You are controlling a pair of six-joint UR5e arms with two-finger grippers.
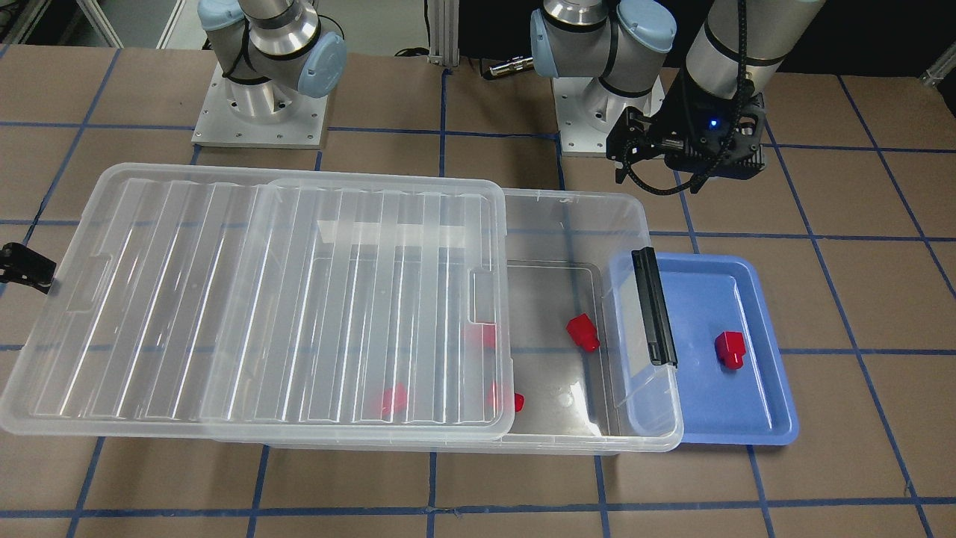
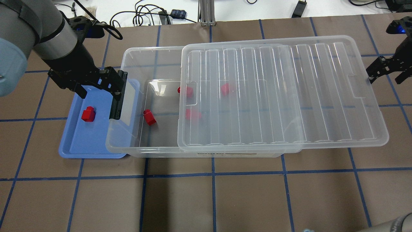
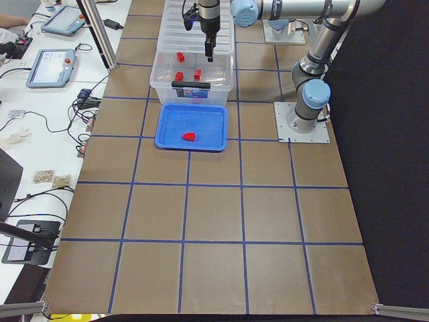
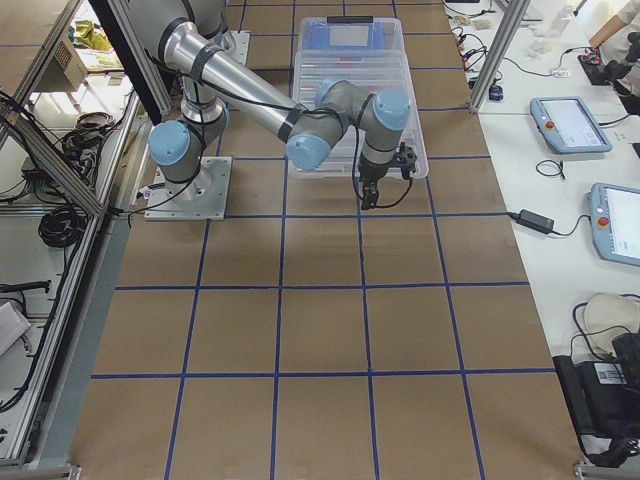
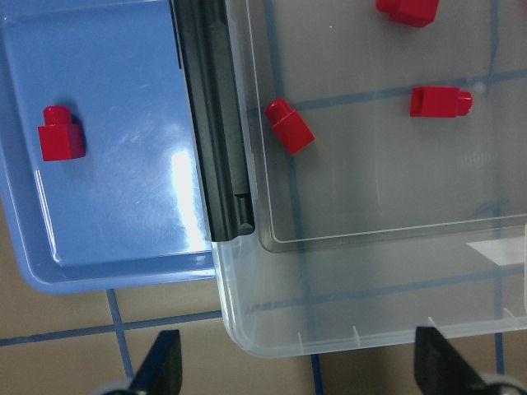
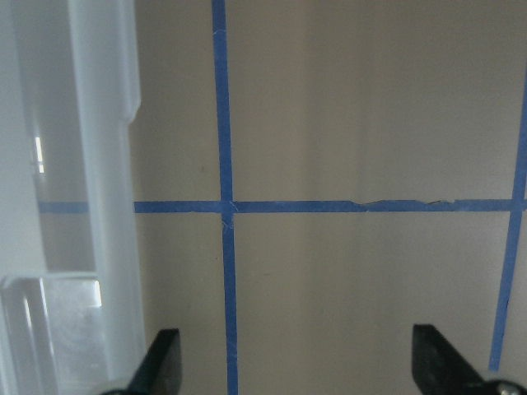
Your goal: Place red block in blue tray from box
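The red block (image 1: pixel 730 350) lies alone on the floor of the blue tray (image 1: pixel 773 426) in the front-facing view. The box (image 1: pixel 567 213) overhangs the tray's edge with the end that bears its black latch bar (image 1: pixel 653 306). Its lid (image 1: pixel 261 299) sits shifted toward the right arm's side, leaving the tray-side end uncovered. Four other red blocks (image 1: pixel 582 332) lie inside: one in the open part, three under the lid. The left gripper (image 1: pixel 691 168) hangs on the robot's side of the tray, holding nothing.

From overhead, the left gripper is above the tray's far rim and the latch bar, fingers spread. The right gripper (image 2: pixel 388 72) is at the lid's outer short end, touching it.

The left side view shows the block in the tray, just in front of the box. In the right side view, the near arm's gripper hangs beside the lid's end.

Left wrist camera — fingertips wide apart and empty, the block on the tray floor below. Right wrist camera — fingertips wide apart over the bare table (image 6: pixel 346 123), the lid's edge at one side.
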